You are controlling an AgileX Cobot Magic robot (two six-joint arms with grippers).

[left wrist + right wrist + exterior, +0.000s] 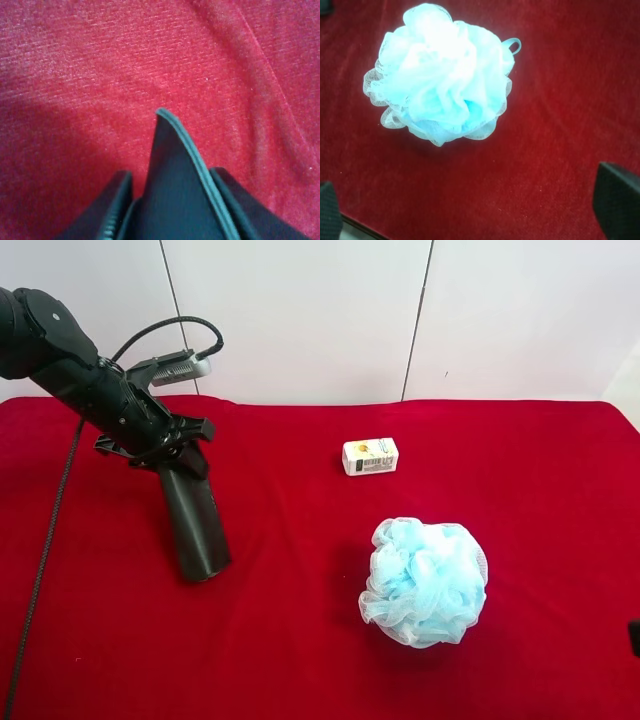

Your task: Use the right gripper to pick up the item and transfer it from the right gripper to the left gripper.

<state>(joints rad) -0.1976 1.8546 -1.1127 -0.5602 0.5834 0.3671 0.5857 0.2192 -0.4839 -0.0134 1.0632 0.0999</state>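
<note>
The item (195, 520), a long dark blackish-green case, is held at its upper end by my left gripper (160, 450), on the arm at the exterior high view's left. It slants down with its lower end close to the red cloth. In the left wrist view the case (175, 200) sits between the black jaws of the left gripper (172, 175), which are shut on it. My right gripper (472, 205) is open and empty, its fingers (617, 200) wide apart above the cloth beside the pale blue bath puff (442, 75).
The bath puff (425, 580) lies at the exterior view's right of centre. A small white printed box (370, 456) stands behind it. A red cloth (300, 640) covers the table. A black cable (45, 540) hangs from the left arm.
</note>
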